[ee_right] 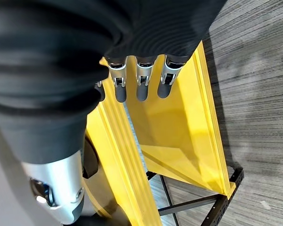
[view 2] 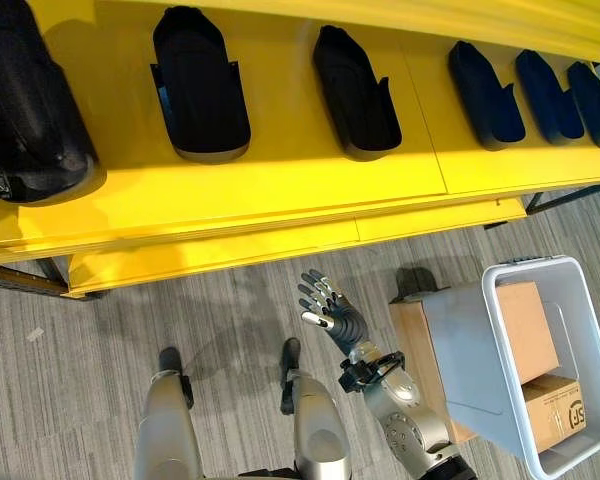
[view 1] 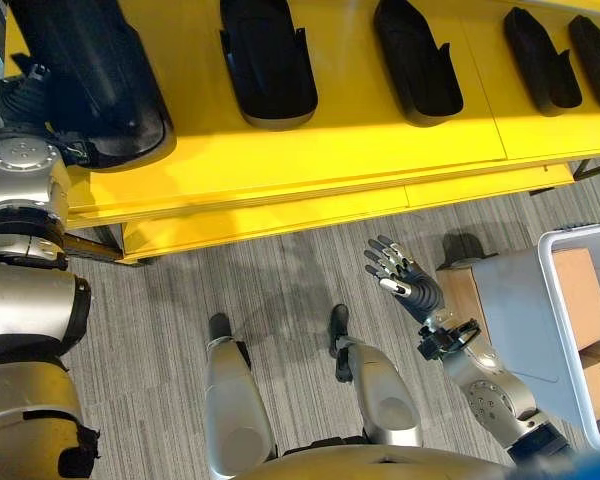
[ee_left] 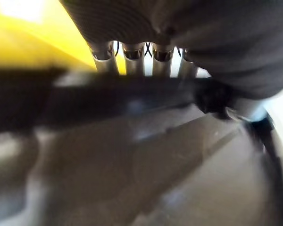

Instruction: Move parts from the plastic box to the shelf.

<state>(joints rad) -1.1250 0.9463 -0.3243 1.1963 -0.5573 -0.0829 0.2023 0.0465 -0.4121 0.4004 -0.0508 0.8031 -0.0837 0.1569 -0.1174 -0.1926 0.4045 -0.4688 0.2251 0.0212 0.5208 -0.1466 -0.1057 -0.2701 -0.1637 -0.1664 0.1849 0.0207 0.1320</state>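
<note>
A yellow shelf (view 1: 310, 160) runs across the top of the eye views. At its far left end lies a big black moulded part (view 1: 90, 70), tilted, its far end raised off the shelf top. My left hand (view 1: 20, 100) is beside it; in the left wrist view its fingers (ee_left: 132, 59) reach over the part's dark rim (ee_left: 108, 99) and are opening. My right hand (view 1: 405, 280) hangs open and empty over the floor, between the shelf and the pale plastic box (view 1: 520, 310) at the right. Its straight fingers (ee_right: 141, 87) point at the shelf's edge.
Several more black parts (view 1: 268, 65) lie in a row along the shelf to the right. A lower yellow ledge (view 1: 280, 215) juts out below the shelf top. Cardboard boxes (view 2: 528, 330) show within the plastic box's rim. Grey carpet (view 1: 270, 290) lies between shelf and box.
</note>
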